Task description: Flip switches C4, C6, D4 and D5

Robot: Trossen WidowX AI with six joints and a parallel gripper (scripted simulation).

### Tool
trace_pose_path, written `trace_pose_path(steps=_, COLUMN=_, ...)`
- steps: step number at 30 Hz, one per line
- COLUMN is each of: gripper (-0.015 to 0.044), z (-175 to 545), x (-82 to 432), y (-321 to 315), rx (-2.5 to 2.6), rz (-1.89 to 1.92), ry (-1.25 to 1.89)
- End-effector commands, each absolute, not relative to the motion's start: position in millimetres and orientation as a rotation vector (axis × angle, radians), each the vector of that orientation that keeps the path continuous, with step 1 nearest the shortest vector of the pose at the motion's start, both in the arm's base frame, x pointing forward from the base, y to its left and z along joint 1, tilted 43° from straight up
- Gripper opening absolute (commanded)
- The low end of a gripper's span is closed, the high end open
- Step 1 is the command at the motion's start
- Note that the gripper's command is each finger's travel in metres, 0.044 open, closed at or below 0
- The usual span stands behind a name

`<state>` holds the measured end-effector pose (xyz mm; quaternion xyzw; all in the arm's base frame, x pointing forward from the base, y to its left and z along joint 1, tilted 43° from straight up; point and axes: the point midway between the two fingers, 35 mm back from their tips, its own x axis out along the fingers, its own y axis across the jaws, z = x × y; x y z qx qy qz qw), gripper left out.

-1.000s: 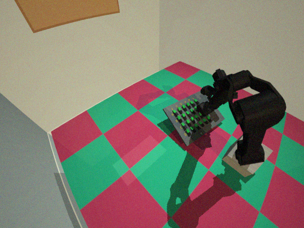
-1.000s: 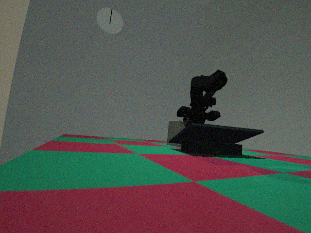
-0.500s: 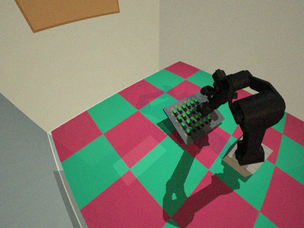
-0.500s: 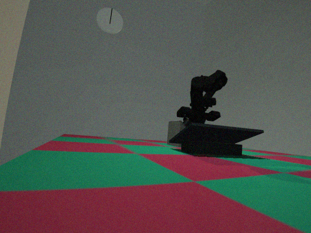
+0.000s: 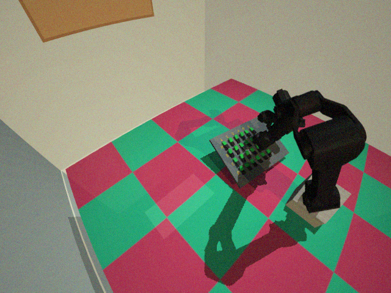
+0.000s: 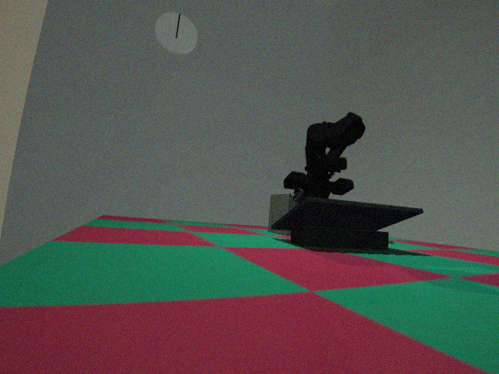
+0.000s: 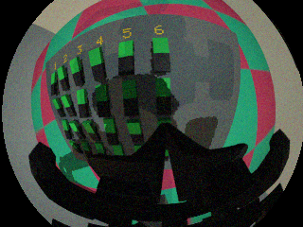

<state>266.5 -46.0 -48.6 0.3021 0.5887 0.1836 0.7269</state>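
Note:
The tilted grey switch panel (image 5: 283, 151) (image 6: 362, 211) (image 7: 191, 90) carries four rows of black-and-green rocker switches. My gripper (image 5: 257, 146) (image 7: 165, 126) is shut and empty, its tips low over the right part of the panel, in front of C6 (image 7: 165, 122). Most of C6 is hidden behind the tips; whether they touch it I cannot tell. C4 (image 7: 110, 127) shows its green part at the far end. D4 (image 7: 117, 149) and D5 (image 7: 137, 149) show only partly above the fingers in the wrist view. D6 is hidden there.
The panel stands on a dark block (image 6: 338, 239) on a red and green checkered surface. The arm's shadow falls across rows B and C. The arm's base stands on a pale block (image 5: 304, 212) on the near side of the panel.

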Motion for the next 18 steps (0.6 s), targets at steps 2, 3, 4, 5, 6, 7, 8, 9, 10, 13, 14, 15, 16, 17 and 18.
trace_pose_path(steps=2, gripper=0.0, z=-48.9, x=267.0, y=-44.7, rx=0.673, rz=0.406, ry=1.296)
trace_pose_path(steps=3, gripper=0.0, z=-49.0, x=267.0, y=-44.6, rx=0.673, rz=0.406, ry=1.296)
trace_pose_path(steps=4, gripper=0.0, z=-49.1, x=267.0, y=-44.5, rx=0.673, rz=0.406, ry=1.296)
trace_pose_path(steps=5, gripper=0.0, z=-49.2, x=267.1, y=-44.4, rx=0.673, rz=0.406, ry=1.296)
trace_pose_path(steps=6, gripper=0.0, z=-49.3, x=267.1, y=-44.3, rx=0.673, rz=0.406, ry=1.296)
trace_pose_path(steps=7, gripper=0.0, z=-49.4, x=267.1, y=-44.3, rx=0.673, rz=0.406, ry=1.296)
trace_pose_path(steps=8, gripper=0.0, z=-49.5, x=267.2, y=-44.2, rx=0.673, rz=0.406, ry=1.296)
trace_pose_path(steps=9, gripper=0.0, z=-49.6, x=267.2, y=-44.1, rx=0.673, rz=0.406, ry=1.296)
trace_pose_path(steps=10, gripper=0.0, z=-49.7, x=267.2, y=-44.0, rx=0.673, rz=0.406, ry=1.296)
trace_pose_path(steps=13, gripper=0.0, z=-50.0, x=267.4, y=-43.7, rx=0.673, rz=0.406, ry=1.296)
trace_pose_path(steps=14, gripper=0.0, z=-50.1, x=267.4, y=-43.7, rx=0.673, rz=0.406, ry=1.296)
trace_pose_path(steps=15, gripper=0.0, z=-50.2, x=267.4, y=-43.6, rx=0.673, rz=0.406, ry=1.296)
trace_pose_path(steps=16, gripper=0.0, z=-50.3, x=267.5, y=-43.5, rx=0.673, rz=0.406, ry=1.296)
trace_pose_path(steps=17, gripper=0.0, z=-50.4, x=267.5, y=-43.4, rx=0.673, rz=0.406, ry=1.296)
trace_pose_path(steps=18, gripper=0.0, z=-48.6, x=266.6, y=-46.1, rx=0.666, rz=0.405, ry=1.297)
